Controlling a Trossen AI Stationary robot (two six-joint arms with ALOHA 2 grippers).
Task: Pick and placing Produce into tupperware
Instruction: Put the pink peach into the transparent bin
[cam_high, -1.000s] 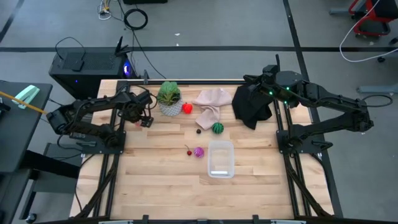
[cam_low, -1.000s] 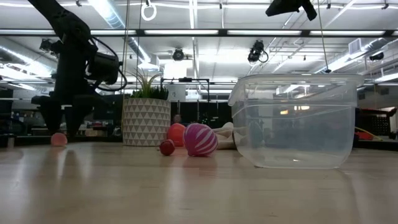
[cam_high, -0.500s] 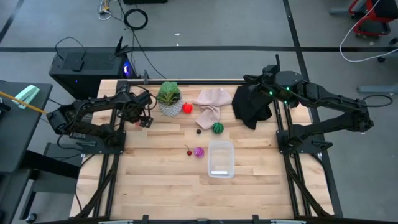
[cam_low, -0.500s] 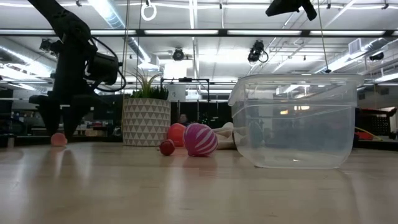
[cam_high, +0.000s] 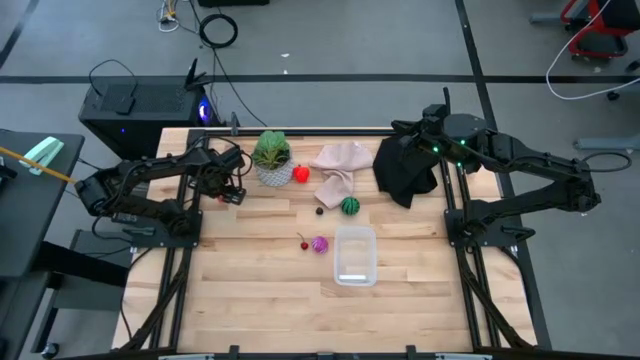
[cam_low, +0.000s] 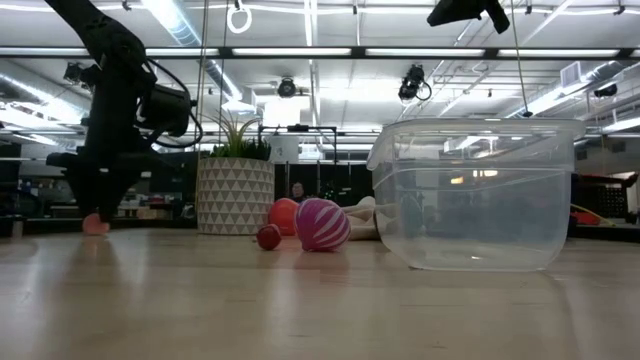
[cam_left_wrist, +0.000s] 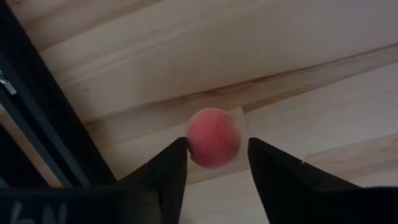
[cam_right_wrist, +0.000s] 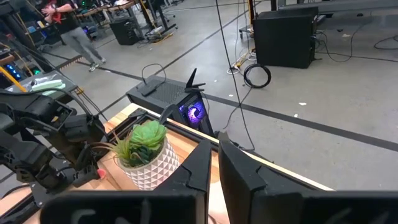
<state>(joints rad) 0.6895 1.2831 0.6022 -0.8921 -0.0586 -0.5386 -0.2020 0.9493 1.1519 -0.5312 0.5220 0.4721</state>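
A small pink ball (cam_left_wrist: 213, 137) lies on the table near its left edge. My left gripper (cam_left_wrist: 214, 146) is open and points down, with one finger on each side of the ball (cam_low: 93, 225). The clear tupperware (cam_high: 355, 255) stands empty at mid-table. Beside it lie a purple striped ball (cam_high: 320, 244) and a tiny dark-red cherry (cam_high: 303, 243). A green round fruit (cam_high: 350, 206) and a red one (cam_high: 301, 174) lie farther back. My right gripper (cam_right_wrist: 214, 163) is shut, high over the black cloth (cam_high: 405, 170). My left gripper is closing over the pink ball, pointing down, its fingers on either side of the ball, which rests on the table. One fingertip (cam_left_wrist: 180, 149) stands right at the ball's side; whether it touches, I cannot tell. The other fingertip shows a gap.
A leafy plant in a white patterned pot (cam_high: 271, 158) stands just right of my left gripper. A beige cloth (cam_high: 338, 165) lies crumpled at the far middle. A tiny dark berry (cam_high: 320, 210) sits near the green fruit. The table's near half is bare wood.
My left gripper has partly closed around the pink ball, its fingertips still near the table on either side of it. The ball has stayed where it was.
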